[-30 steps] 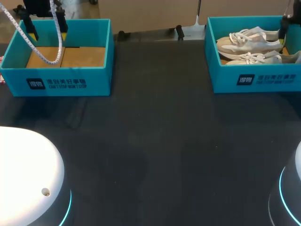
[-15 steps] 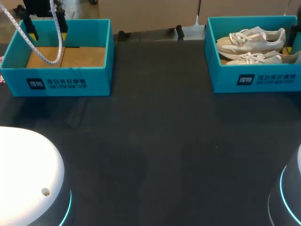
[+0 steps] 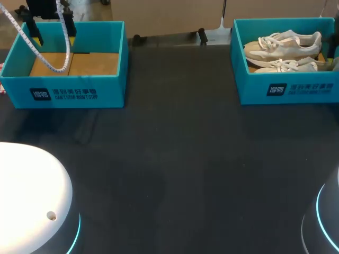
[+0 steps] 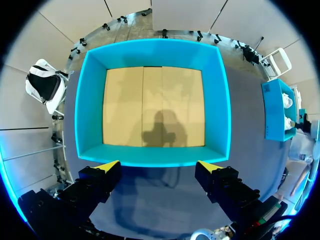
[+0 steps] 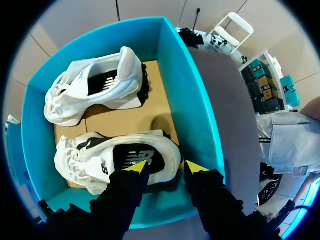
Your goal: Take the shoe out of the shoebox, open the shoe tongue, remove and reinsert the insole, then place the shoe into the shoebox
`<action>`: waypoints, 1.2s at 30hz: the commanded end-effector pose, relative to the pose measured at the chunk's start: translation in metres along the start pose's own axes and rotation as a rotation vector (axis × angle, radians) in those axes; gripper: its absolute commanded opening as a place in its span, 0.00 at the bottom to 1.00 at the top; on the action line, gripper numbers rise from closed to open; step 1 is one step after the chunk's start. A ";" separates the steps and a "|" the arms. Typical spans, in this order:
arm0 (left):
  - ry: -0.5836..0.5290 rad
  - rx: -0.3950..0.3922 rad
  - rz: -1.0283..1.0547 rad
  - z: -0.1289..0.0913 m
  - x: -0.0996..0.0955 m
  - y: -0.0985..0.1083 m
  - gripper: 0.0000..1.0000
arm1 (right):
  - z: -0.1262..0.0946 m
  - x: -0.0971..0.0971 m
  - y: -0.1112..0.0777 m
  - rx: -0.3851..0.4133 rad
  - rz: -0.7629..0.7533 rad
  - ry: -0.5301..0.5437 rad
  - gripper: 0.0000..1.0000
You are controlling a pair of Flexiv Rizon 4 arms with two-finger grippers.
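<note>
Shifted since a second ago: right hand (image 5: 166,169), from the heel of the far sneaker (image 5: 95,90) toward the head view's right edge; now part open, gripping nothing, tips just above the heel of the near sneaker (image 5: 82,161); both sneakers inside the right shoebox (image 5: 196,117); left hand (image 4: 157,166) spread apart, gripping nothing, over the near wall of the left shoebox (image 4: 155,52).

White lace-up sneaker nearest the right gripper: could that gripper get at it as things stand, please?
Probably yes: the right gripper hangs part open over the heel of the white lace-up sneaker, and the teal cardboard shoebox has no lid.
</note>
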State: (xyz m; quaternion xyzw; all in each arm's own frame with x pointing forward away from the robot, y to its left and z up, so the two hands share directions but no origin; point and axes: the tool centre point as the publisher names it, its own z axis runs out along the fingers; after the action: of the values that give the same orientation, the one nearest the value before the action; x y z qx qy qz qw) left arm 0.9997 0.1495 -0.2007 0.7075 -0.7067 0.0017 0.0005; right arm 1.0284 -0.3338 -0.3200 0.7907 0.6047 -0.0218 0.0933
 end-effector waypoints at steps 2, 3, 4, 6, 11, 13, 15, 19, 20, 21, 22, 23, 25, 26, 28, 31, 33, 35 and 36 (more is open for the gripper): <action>0.000 -0.001 0.000 0.000 0.000 0.000 1.00 | 0.012 0.001 0.007 0.011 -0.002 0.000 0.45; 0.000 -0.001 0.000 0.000 0.000 0.000 1.00 | 0.014 0.001 0.008 0.013 -0.003 -0.004 0.44; 0.000 -0.001 0.000 0.000 0.000 0.000 1.00 | 0.016 0.001 0.008 0.013 -0.004 -0.005 0.44; 0.000 -0.001 0.000 0.000 0.000 0.000 1.00 | 0.020 0.000 0.008 0.016 -0.003 -0.007 0.44; 0.000 -0.001 0.000 0.000 0.000 0.000 1.00 | 0.026 -0.004 0.006 0.018 -0.001 -0.008 0.42; 0.000 -0.001 0.000 0.000 0.000 0.000 1.00 | 0.030 -0.005 0.005 0.015 -0.009 -0.010 0.43; 0.000 -0.001 0.000 0.000 0.000 0.000 1.00 | 0.034 -0.004 0.004 0.017 -0.014 -0.012 0.44; 0.000 -0.001 0.000 0.000 0.000 0.000 1.00 | 0.043 -0.003 0.004 0.028 -0.021 -0.017 0.44; 0.000 -0.001 0.000 0.000 0.000 0.000 1.00 | 0.046 -0.003 0.004 0.030 -0.024 -0.018 0.44; 0.000 -0.001 0.000 0.000 0.000 0.000 1.00 | 0.048 -0.002 0.004 0.035 -0.027 -0.021 0.44; 0.000 -0.001 0.000 0.000 0.000 0.000 1.00 | 0.051 -0.002 0.004 0.042 -0.027 -0.026 0.43; 0.000 -0.001 0.000 0.000 0.000 0.000 1.00 | 0.053 -0.002 0.004 0.044 -0.027 -0.027 0.42; 0.000 -0.001 0.000 0.000 0.000 0.000 1.00 | 0.057 -0.001 0.004 0.055 -0.030 -0.030 0.42; 0.000 -0.001 0.000 0.000 0.000 0.000 1.00 | 0.057 -0.001 0.004 0.056 -0.032 -0.032 0.40; 0.000 -0.001 0.000 0.000 0.000 0.000 1.00 | 0.059 -0.001 0.004 0.060 -0.033 -0.033 0.32; 0.000 -0.001 0.000 0.000 0.000 0.000 1.00 | 0.062 -0.002 0.003 0.068 -0.031 -0.035 0.06; 0.000 -0.001 0.000 0.000 0.000 0.000 1.00 | 0.063 -0.002 0.001 0.072 -0.032 -0.038 0.00; 0.000 -0.001 0.000 0.000 0.000 0.000 1.00 | 0.064 -0.002 0.000 0.076 -0.037 -0.041 0.00; 0.000 -0.001 0.000 0.000 0.000 0.000 1.00 | 0.064 -0.002 -0.001 0.076 -0.039 -0.042 0.00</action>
State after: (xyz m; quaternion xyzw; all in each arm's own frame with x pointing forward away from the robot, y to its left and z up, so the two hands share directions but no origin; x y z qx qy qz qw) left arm 0.9997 0.1495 -0.2007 0.7075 -0.7067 0.0017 0.0005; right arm 1.0257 -0.3547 -0.3700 0.7817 0.6159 -0.0610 0.0765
